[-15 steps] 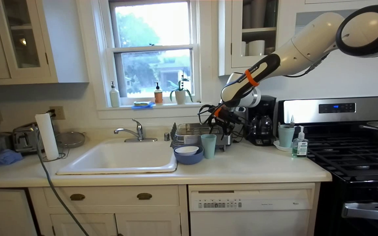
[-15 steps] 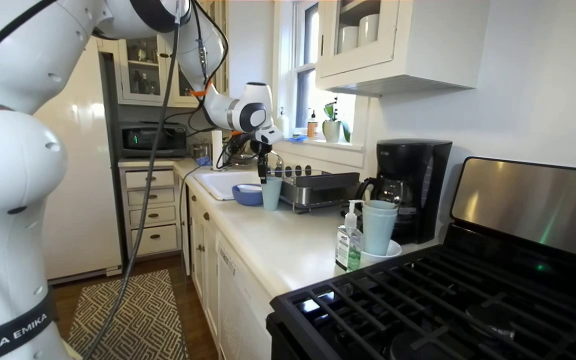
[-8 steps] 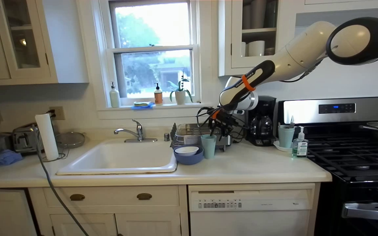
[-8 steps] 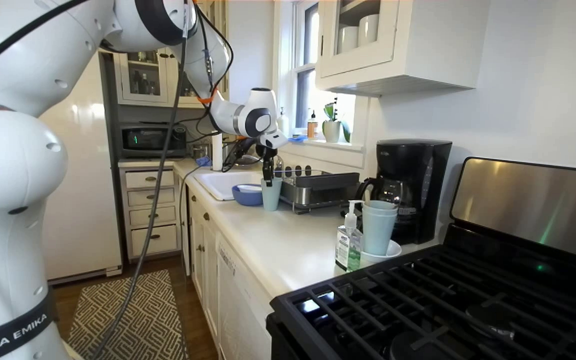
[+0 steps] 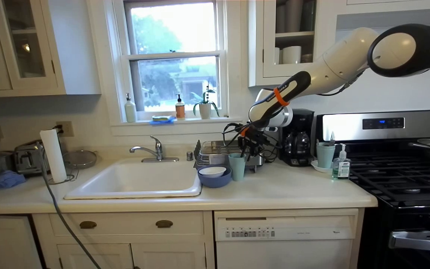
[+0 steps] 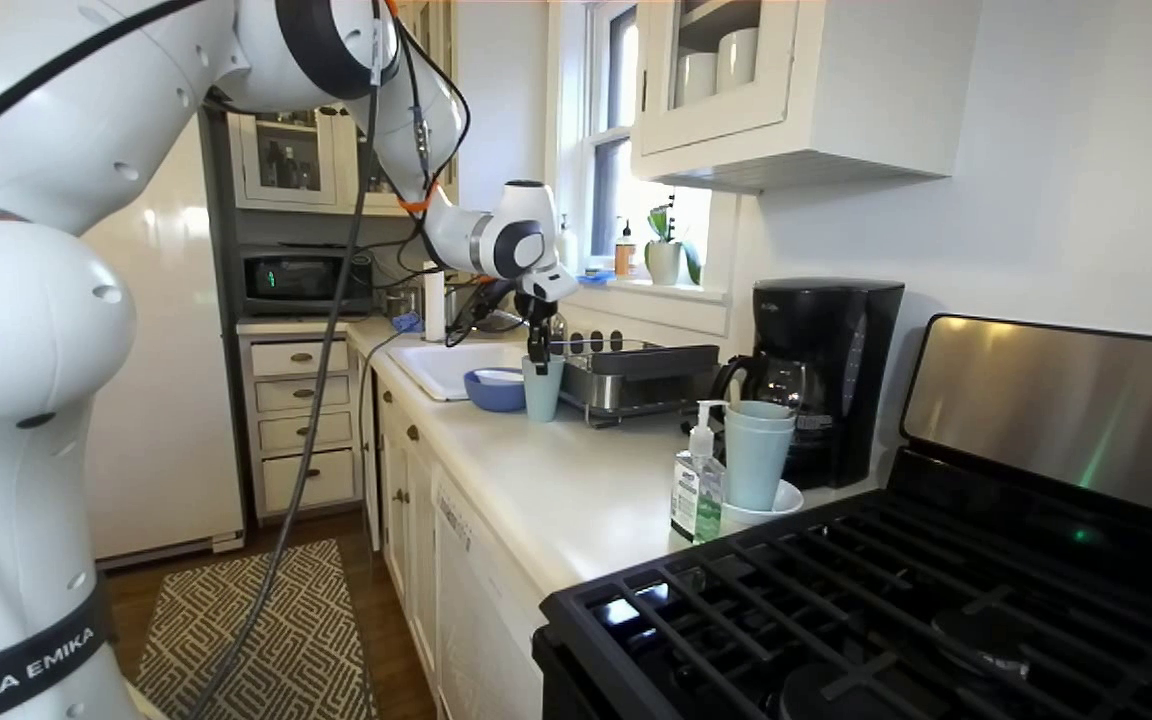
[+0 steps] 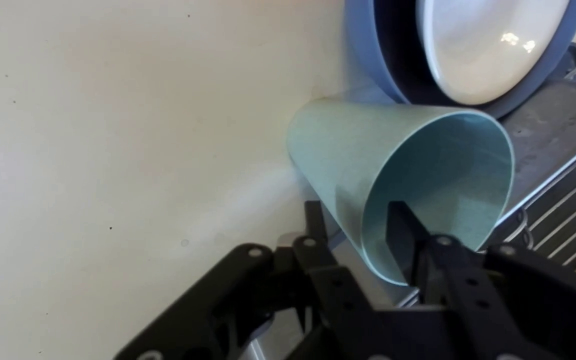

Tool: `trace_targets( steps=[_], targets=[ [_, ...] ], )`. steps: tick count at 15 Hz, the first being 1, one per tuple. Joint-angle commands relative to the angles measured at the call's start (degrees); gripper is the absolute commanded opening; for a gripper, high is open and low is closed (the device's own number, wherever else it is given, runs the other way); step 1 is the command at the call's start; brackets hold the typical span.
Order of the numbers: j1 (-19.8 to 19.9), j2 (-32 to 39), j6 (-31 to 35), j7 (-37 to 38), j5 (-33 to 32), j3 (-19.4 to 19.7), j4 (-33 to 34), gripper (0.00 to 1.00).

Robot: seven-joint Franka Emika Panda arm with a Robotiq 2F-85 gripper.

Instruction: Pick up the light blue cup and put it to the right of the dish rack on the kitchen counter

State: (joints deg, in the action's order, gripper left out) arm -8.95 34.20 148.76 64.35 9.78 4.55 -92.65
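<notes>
The light blue cup (image 5: 237, 171) stands upright on the kitchen counter (image 5: 282, 192) in front of the dish rack (image 5: 220, 147). It also shows in an exterior view (image 6: 542, 402) and fills the middle of the wrist view (image 7: 340, 142). My gripper (image 7: 356, 204) is open at the cup's rim. One finger reaches into the cup's mouth and the other is outside its wall, with gaps to the wall visible. In both exterior views the gripper (image 5: 248, 154) points down at the cup top (image 6: 539, 366). The dish rack also shows beside the cup (image 6: 646, 385).
A blue bowl (image 5: 215, 181) holding a white bowl (image 5: 212, 172) stands close beside the cup, next to the white sink (image 5: 133, 194). A coffee maker (image 5: 298, 138), a similar pale blue cup (image 5: 325, 157) with utensils and a sanitizer bottle (image 5: 341, 168) stand toward the stove (image 5: 398, 175).
The arm has lowered, bringing the gripper down to the cup's rim. In an exterior view it also shifts slightly right. The cup and bowls have not moved.
</notes>
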Motion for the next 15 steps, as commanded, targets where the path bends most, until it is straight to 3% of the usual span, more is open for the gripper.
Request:
trace_targets(
  steps=[1,3,9,10,15],
  targets=[
    [-0.64,0.06,0.39,1.75,-0.97,0.56,0.76,0.41],
    [-0.42,-0.40,0.09,1.48,-0.67,0.29,0.26,0.40],
    [-0.22,-0.52,0.70,1.50,-0.49,0.37,-0.43,0.08],
    [-0.21,-0.59,0.65,1.53,-0.52,0.41,-0.47,0.12],
    [-0.19,-1.67,-1.64,1.23,-0.76,0.32,-1.46,0.00]
  ],
)
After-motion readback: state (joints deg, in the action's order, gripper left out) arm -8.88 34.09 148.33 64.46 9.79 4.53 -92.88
